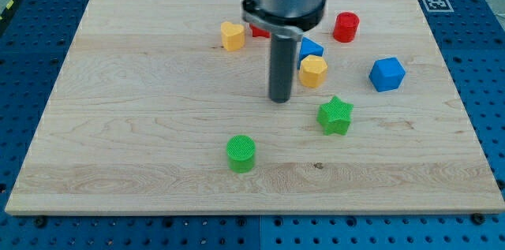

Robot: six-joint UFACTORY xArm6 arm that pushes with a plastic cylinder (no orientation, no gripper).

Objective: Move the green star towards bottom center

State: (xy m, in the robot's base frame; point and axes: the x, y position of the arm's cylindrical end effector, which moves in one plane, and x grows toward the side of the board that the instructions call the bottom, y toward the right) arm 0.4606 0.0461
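My tip (281, 98) rests on the wooden surface (118, 124) near frame centre; this tool is a plain rod with nothing to open or close. The green star (335, 115) lies just lower right of it, apart. A green cylinder (241, 153) sits lower left, a yellow block (313, 70) just upper right

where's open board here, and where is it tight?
Open: the whole left side, left of the yellow block and green cylinder; also the bottom strip below the green star. Tight: top centre-right, where my tip stands beside the yellow hexagon, blue block, red cylinder and blue cube.
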